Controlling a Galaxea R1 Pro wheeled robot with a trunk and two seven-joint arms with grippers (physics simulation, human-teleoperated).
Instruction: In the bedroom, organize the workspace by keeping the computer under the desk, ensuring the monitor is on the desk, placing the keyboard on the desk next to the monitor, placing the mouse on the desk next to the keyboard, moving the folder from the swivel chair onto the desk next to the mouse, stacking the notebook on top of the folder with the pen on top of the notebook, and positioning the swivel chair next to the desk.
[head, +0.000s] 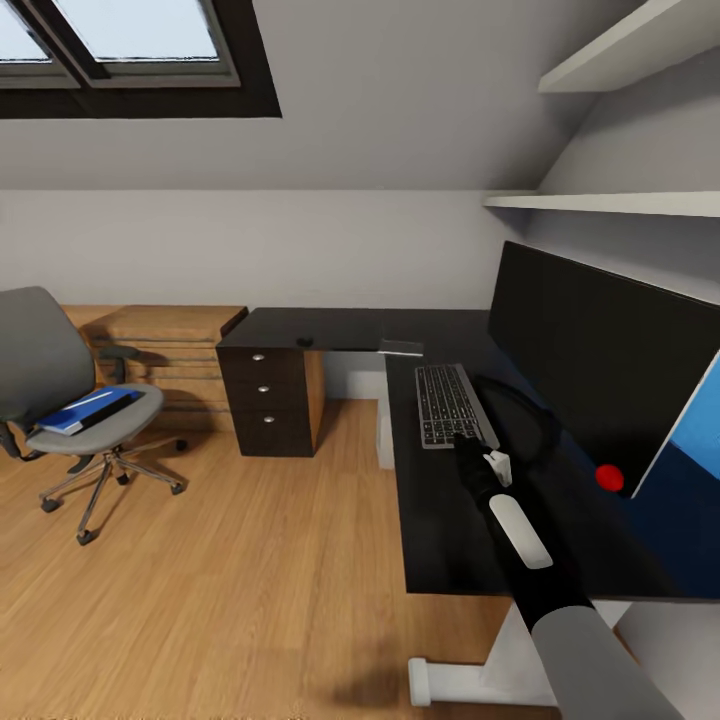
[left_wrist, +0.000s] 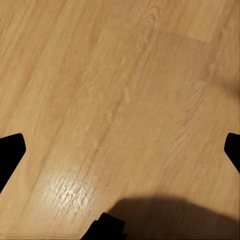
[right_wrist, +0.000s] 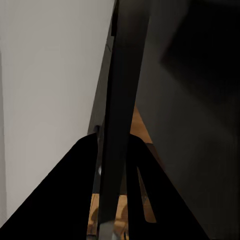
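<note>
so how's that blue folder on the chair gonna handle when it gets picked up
The folder looks flat and thin, so probably light and may flex. It lies flush on the swivel chair seat, so fingers likely need an overhanging edge. Its cover could be slippery.

One monitor (head: 600, 360) is standing at frame right. One keyboard (head: 450, 404) is held in my right gripper and one mouse (head: 305, 342) is lying on one worktop (head: 440, 530). One swivel chair (head: 60, 390) is carrying one folder (head: 85, 411). Three drawers (head: 260, 395) are showing, two wall shelves (head: 620, 200), one skylight (head: 130, 40).
</note>
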